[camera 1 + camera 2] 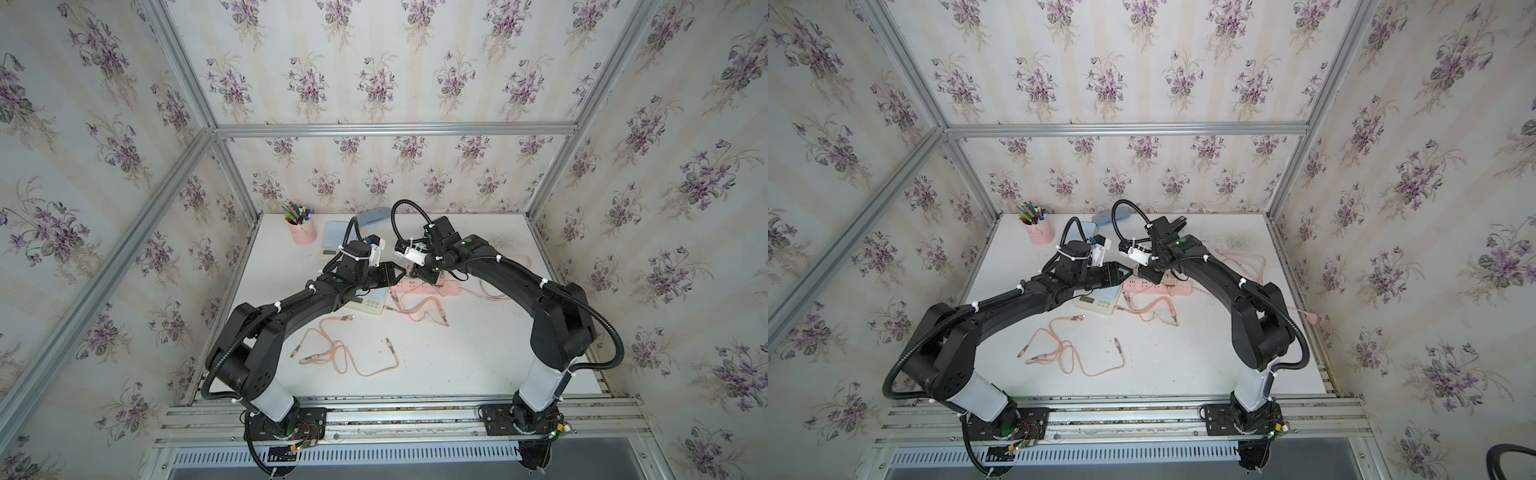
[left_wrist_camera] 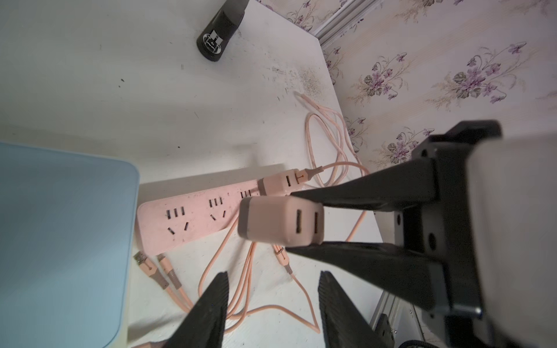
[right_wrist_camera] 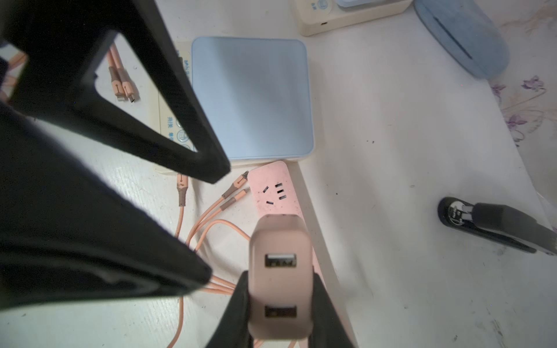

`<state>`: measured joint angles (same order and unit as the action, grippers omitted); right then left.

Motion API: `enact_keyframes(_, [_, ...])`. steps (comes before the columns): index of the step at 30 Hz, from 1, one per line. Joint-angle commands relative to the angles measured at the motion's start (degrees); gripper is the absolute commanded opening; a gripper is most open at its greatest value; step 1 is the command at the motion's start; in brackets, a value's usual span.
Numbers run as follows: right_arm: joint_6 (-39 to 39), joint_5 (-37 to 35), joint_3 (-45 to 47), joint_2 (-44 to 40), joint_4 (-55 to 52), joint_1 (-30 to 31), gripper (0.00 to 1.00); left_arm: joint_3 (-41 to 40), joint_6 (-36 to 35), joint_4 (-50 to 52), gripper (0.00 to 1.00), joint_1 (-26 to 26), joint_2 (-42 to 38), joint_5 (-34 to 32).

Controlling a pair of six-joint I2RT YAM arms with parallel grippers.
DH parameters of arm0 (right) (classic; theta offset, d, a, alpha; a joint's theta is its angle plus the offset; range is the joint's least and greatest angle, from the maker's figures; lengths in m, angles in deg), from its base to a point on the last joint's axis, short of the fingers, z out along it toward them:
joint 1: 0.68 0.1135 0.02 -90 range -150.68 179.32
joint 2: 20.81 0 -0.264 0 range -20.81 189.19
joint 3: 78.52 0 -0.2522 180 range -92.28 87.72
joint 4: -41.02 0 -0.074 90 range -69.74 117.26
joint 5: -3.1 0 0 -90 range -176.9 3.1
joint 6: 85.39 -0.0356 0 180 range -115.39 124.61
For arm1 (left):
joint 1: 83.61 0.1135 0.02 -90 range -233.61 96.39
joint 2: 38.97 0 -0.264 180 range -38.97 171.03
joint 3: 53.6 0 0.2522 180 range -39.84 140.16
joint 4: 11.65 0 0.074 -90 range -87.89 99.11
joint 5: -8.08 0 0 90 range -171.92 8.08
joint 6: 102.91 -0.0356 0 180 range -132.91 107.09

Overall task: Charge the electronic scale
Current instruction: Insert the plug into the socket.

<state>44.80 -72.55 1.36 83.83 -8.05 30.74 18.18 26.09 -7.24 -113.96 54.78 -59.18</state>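
Two arms meet over the middle of the white tabletop [image 1: 457,353]. Farthest left, a pink cup of pens [image 1: 303,232] stands at the back, clear of the work. Next lies the electronic scale [image 1: 369,305], a cream body with a pale blue weighing plate, flat and partly under the left arm. One end of a salmon-pink cable [image 3: 181,192] rests against its edge; I cannot tell whether it is seated.

The left hand [image 2: 272,275] hangs empty, jaws apart, likely kept free to steady something or fetch a lead. Just beside the scale lies a pink plastic power strip [image 2: 180,223], sockets up.

The right hand [image 3: 279,274] clamps a pink two-port USB charger block [image 3: 280,241] by its sides above the strip. Both ports are empty, and it is probably poised for a free socket. Further right sits a black stapler [image 3: 497,223].

The tabletop is scuffed and speckled. Violet-sprigged wallpaper [image 1: 374,83] in an aluminium frame [image 1: 395,129] closes the cell.
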Motion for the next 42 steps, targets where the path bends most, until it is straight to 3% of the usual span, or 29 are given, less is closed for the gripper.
enact_keyframes(1, [6.92,4.07,-3.81,3.69,-2.91,-2.24,0.0,0.31,4.21,-3.8,0.51,0.2,1.21,-2.15])
enact_keyframes(10, [8.03,6.89,-10.32,11.2,-4.5,-1.72,0.0,2.99,0.37,0.47,0.52,0.59,3.5,-4.55])
enact_keyframes(16, [8.34,7.33,-9.17,13.41,-3.46,1.11,0.0,3.61,-0.92,1.34,0.52,1.58,5.5,-4.64])
enact_keyframes(42, [10.72,4.36,-9.23,18.62,-4.92,1.28,0.0,6.06,-2.61,3.27,0.49,1.61,12.29,-2.09])
